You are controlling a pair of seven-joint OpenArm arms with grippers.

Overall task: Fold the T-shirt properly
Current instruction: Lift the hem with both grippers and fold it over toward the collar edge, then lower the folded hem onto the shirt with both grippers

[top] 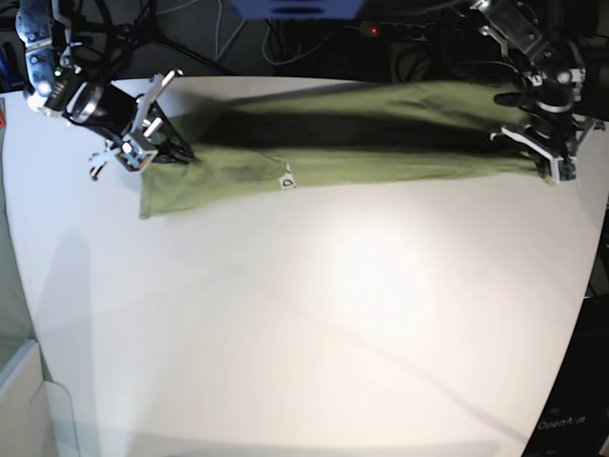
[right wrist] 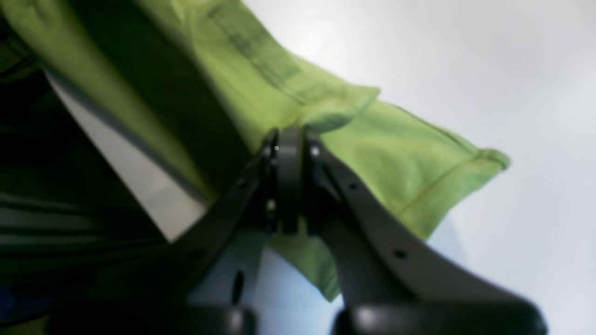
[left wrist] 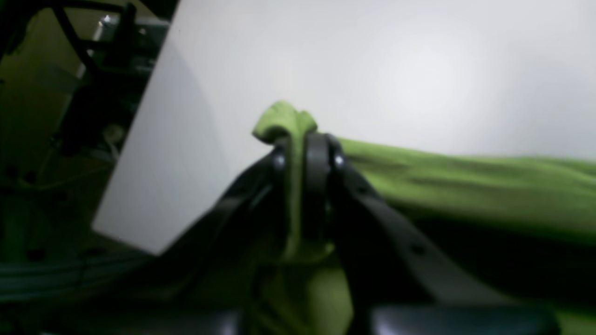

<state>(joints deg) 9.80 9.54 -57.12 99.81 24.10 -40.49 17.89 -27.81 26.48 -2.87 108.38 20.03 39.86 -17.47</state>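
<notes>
White desk (left wrist: 419, 70) fills the left wrist view, where the left claw (left wrist: 305, 153) pinches a T-shirt (left wrist: 465, 186) corner. Right wrist: right claw (right wrist: 291, 144) pinches a sleeve. Base: both arms hold the shirt stretched along the far edge, dark cables beyond.

Looks like a robotics lab: plain white table (top: 314, 333), cables (top: 238, 29) tangled on dark floor at far edge, w/ a red-lit power strip (top: 400, 30).

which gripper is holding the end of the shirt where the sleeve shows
The right gripper: beside its pinch, the T-shirt shows a hemmed sleeve. The left gripper pinches only a plain bunched tuft.
</notes>
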